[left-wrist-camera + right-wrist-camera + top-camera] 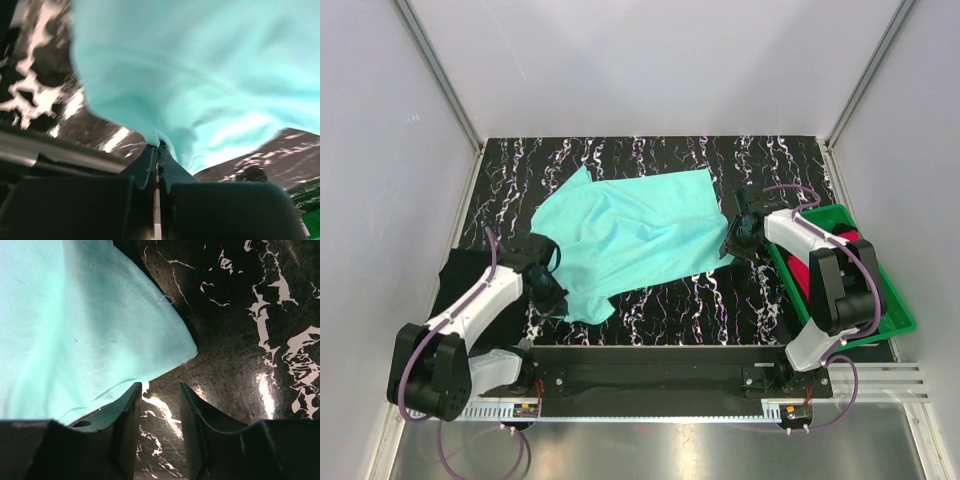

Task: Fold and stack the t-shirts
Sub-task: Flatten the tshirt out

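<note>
Turquoise shirt [630, 240] lay rumpled and unfolded across the middle of the mat [720, 300]. Its near-left corner was hidden under the left gripper [548, 292] in the top view. The left wrist view was blurred, so the weave and hems could not be made out. It did show that gripper [158, 152] with its fingers [145, 172] pressed together on a pinch of the cloth, which fanned up and away from them.

The black shirt [460, 268] at the mat's left edge was half covered by the left arm, and its shape was hard to read. The red shirt [798, 272] in the tray [895, 315] showed only in patches behind the right arm.

The right gripper [736, 243] sat at the turquoise cloth's right edge. From its wrist, the right gripper [160, 400] had its fingers [127, 415] spread, with bare mat between them. A stitched corner of the cloth [100, 330] lay beyond the fingertips. Whether the cloth rested on the left finger could not be told.

From above, the garment looked like a slanted, uneven rectangle with soft diagonal creases. One corner pointed to the far left, and no sleeves were distinct.
</note>
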Controlling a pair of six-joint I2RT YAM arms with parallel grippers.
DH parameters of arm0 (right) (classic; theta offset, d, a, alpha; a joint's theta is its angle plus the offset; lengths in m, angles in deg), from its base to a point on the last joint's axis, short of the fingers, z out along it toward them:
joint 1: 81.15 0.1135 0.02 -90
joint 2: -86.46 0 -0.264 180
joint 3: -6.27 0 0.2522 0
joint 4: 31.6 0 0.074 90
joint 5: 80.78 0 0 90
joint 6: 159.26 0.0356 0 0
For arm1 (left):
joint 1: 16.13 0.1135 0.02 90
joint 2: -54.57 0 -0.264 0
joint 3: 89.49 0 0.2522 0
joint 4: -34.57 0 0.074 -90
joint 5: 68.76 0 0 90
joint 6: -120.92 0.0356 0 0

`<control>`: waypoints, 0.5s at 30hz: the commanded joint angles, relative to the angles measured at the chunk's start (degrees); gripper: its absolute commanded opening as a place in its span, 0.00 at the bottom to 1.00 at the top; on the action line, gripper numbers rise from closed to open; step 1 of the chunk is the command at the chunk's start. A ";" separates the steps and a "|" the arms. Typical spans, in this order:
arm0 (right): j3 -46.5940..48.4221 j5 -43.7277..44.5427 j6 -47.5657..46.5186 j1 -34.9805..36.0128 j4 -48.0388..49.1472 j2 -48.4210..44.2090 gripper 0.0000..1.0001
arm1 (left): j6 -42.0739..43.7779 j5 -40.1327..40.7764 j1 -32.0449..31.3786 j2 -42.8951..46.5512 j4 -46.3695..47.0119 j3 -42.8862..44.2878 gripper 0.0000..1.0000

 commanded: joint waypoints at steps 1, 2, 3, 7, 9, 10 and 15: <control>-0.91 2.47 5.81 0.33 1.77 -2.51 0.43 | 6.64 -0.04 0.39 -3.05 3.60 4.69 0.00; -1.62 2.55 6.96 0.24 1.95 -2.95 0.43 | 8.04 -1.10 0.39 -4.28 3.95 6.62 0.00; -2.41 2.81 7.93 0.33 2.47 -3.83 0.44 | 10.84 -3.28 0.39 -5.94 4.65 7.51 0.00; -4.00 5.79 9.96 0.24 4.32 -3.05 0.44 | 13.42 -4.62 0.39 -7.37 5.63 9.27 0.00; -3.91 6.68 10.22 0.24 4.41 -2.25 0.44 | 14.56 -4.27 0.56 -7.28 6.07 9.54 0.00; -4.34 7.46 10.83 0.24 4.59 -2.25 0.44 | 15.08 -4.10 0.65 -7.37 5.98 9.62 0.00; -5.84 9.32 11.72 0.06 7.04 -2.08 0.43 | 17.90 -5.06 1.97 -8.16 6.15 10.77 0.00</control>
